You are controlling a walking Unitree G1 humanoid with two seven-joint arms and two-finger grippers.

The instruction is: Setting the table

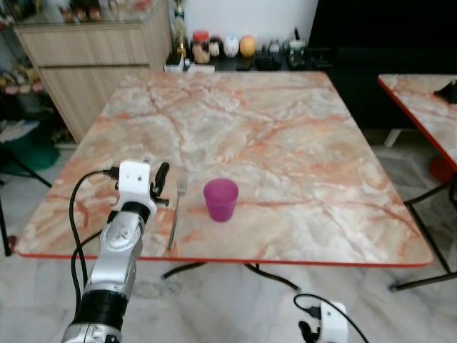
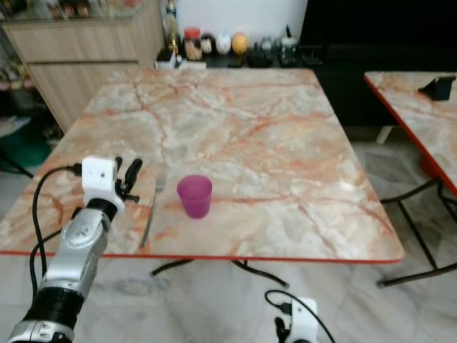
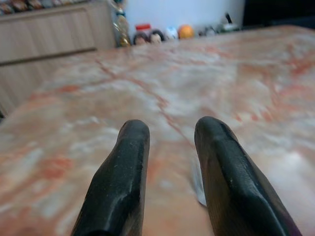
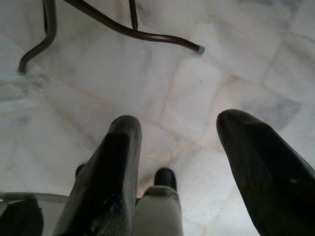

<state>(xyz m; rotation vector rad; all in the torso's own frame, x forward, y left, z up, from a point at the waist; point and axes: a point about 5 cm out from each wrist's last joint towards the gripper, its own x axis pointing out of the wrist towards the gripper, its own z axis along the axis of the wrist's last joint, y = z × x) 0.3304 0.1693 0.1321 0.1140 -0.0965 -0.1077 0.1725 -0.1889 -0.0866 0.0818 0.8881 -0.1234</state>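
Purple cup [image 1: 221, 199] and fork [image 1: 176, 213] on marble surface [image 1: 285, 143], left end effector [image 1: 161, 180] slightly open beside fork, right end effector [image 4: 179, 162] wide over floor [image 4: 147, 73].

This is the dining area of a home. A square marble-patterned surface [image 1: 285, 143] with a red rim and dark metal legs takes up the middle of the frame, and a second one like it [image 1: 421, 107] stands at the right edge. At the upper left is a pale wooden sideboard [image 1: 93, 64]. Along the white back wall at the top, a low dark shelf carries jars and bottles [image 1: 214, 46]. The floor [image 4: 197, 83] is pale marble tile.
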